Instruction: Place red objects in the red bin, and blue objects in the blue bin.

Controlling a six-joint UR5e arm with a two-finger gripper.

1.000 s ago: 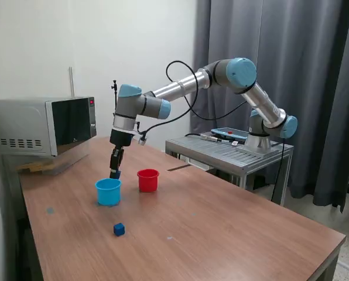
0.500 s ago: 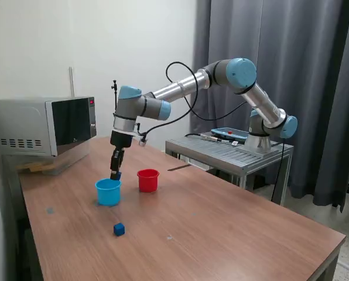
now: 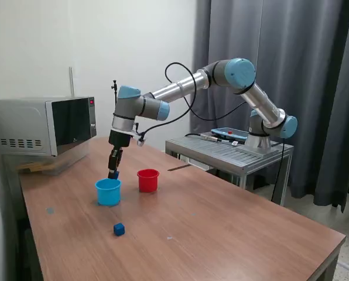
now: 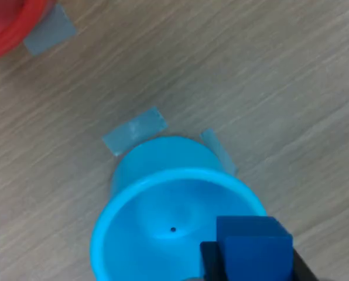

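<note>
My gripper is shut on a dark blue cube and holds it just above the light blue cup. In the wrist view the cube hangs over the cup's open mouth, which looks empty inside. The red cup stands beside the blue cup, toward the exterior view's right; its rim shows in a corner of the wrist view. A second dark blue cube lies on the table in front of the blue cup. No red cubes show.
A microwave stands at the back on the exterior view's left. A metal cart carries the arm's base beyond the wooden table. Pieces of tape lie on the table by the cups.
My gripper with the blue cube has shifted a little toward the exterior view's left, staying above the blue cup.
</note>
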